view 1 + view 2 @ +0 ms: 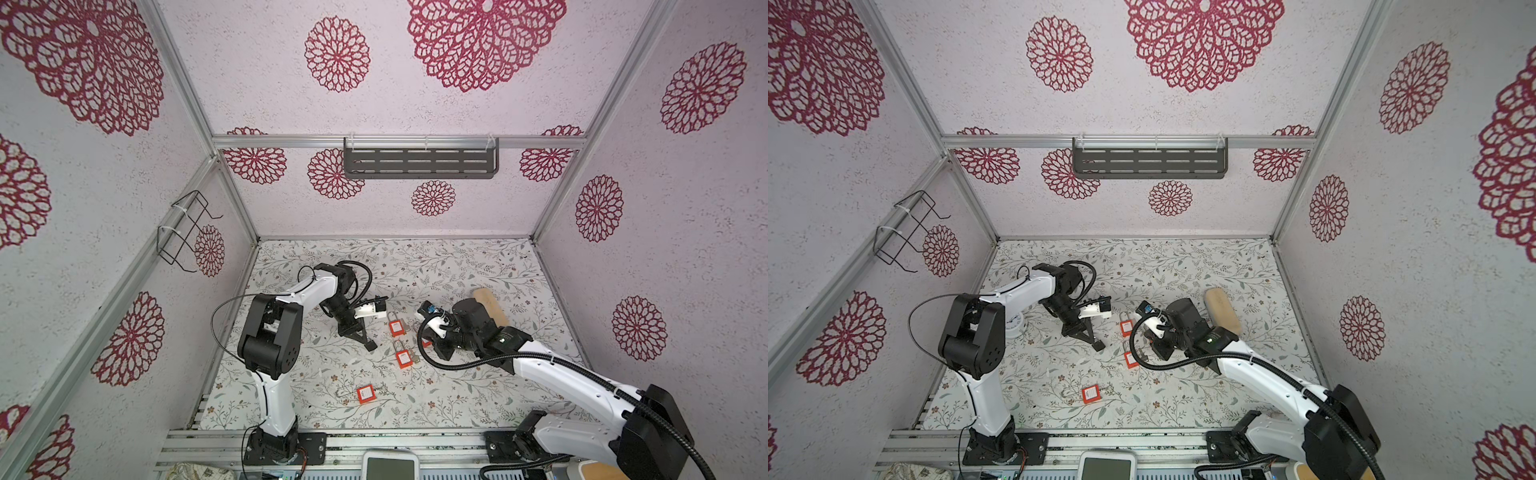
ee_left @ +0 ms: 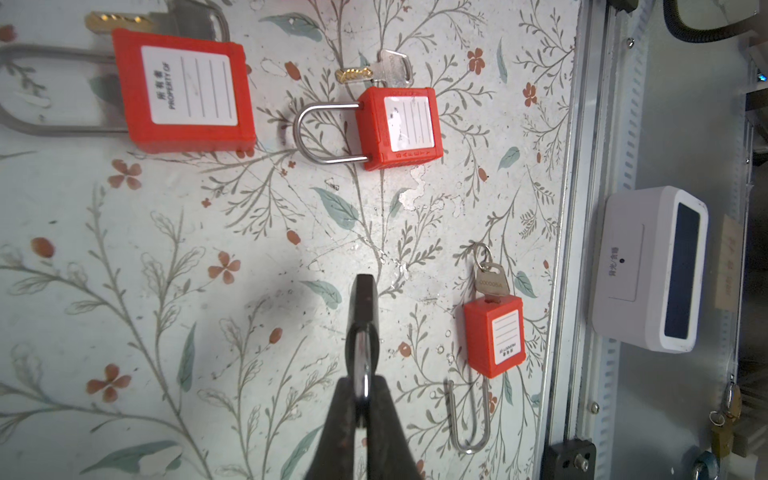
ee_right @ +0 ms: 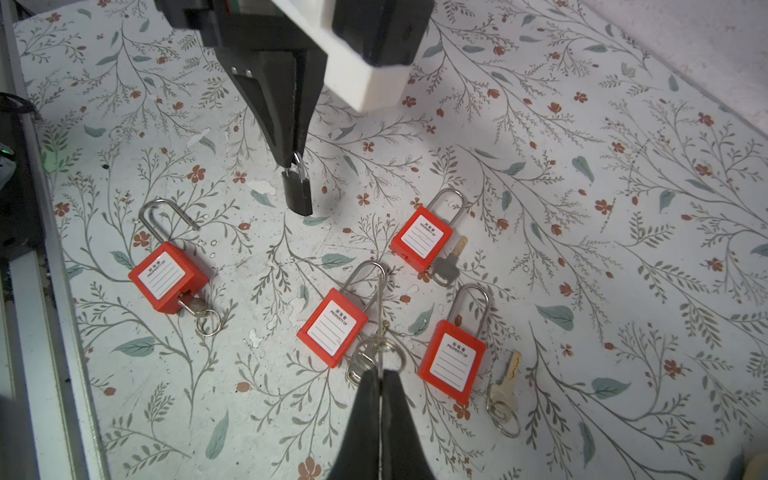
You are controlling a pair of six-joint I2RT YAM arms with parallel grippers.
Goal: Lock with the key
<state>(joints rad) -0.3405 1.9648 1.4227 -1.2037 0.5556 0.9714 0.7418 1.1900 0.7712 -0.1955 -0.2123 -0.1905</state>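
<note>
the right gripper point(image 3: 380, 376) is pinched tight on a key bunch point(image 3: 365, 358), well above the table point(image 3: 582, 216). across from it the left gripper point(image 3: 293, 158) is clamped on the shackle of a small black padlock point(image 3: 298, 193), which dangles just clear of the table. i'd call this the lining-up step: next a key must find the lock's keyhole, then turn. four red padlocks point(image 3: 332, 326) and loose keys point(image 3: 505, 380) lie right beneath, easy to snag.
</note>
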